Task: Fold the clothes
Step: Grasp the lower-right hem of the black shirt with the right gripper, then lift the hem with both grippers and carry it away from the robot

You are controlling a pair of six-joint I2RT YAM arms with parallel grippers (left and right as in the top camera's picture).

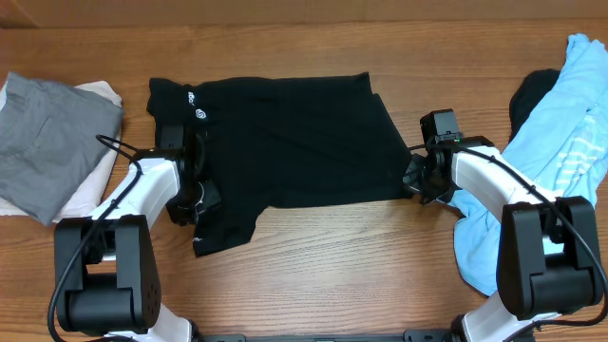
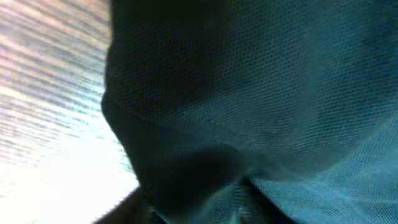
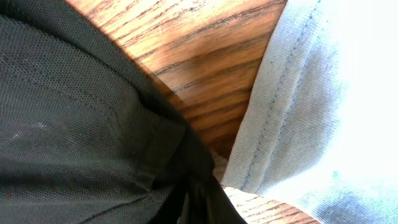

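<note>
The black shirt (image 1: 285, 138) lies spread flat across the middle of the table, white logo lettering near its top left corner. My left gripper (image 1: 197, 201) sits low on the shirt's lower left part, by the sleeve. In the left wrist view, black mesh cloth (image 2: 249, 93) covers all but the left side, and the fingertips show at the bottom edge, apart with cloth between them. My right gripper (image 1: 415, 179) is at the shirt's right edge, shut on a pinch of black cloth (image 3: 93, 124) that bunches into its dark fingers (image 3: 202, 205). The light blue shirt (image 1: 570, 142) lies crumpled just right of that gripper.
A folded grey garment (image 1: 47, 142) rests on a pale one at the far left. A dark piece of cloth (image 1: 534, 95) lies under the light blue shirt (image 3: 323, 112), whose hem is close beside the right fingers. Bare wooden table (image 1: 332, 266) runs along the front.
</note>
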